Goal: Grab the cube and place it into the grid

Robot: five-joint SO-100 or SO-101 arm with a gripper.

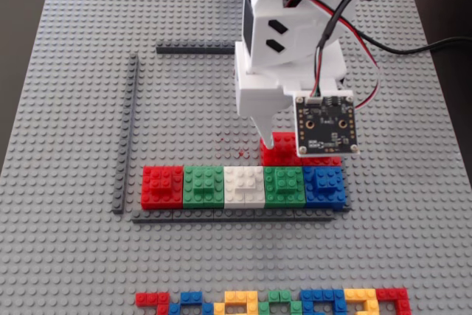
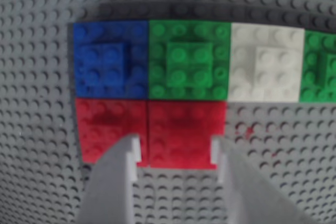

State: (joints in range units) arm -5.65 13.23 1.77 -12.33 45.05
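The cube (image 2: 184,129) is a red block standing on the studded plate inside the grid (image 1: 192,108), directly behind the green block (image 2: 189,59) of the front row. Another red block (image 2: 107,129) sits flush against it, behind the blue block (image 2: 107,59). In the wrist view my gripper (image 2: 176,153) is open, its jaws spread about as wide as the cube and hovering over its near edge. One finger (image 2: 113,182) overlaps the neighbouring red block. In the fixed view the gripper (image 1: 276,145) points down at the cube (image 1: 284,147), which is mostly in view.
The front row holds red (image 1: 161,186), green (image 1: 203,186), white (image 1: 243,186), green and blue (image 1: 324,184) blocks along the bottom strip (image 1: 236,217). Dark strips (image 1: 125,138) mark the left and top (image 1: 195,49). A multicoloured strip (image 1: 273,304) lies at the near edge.
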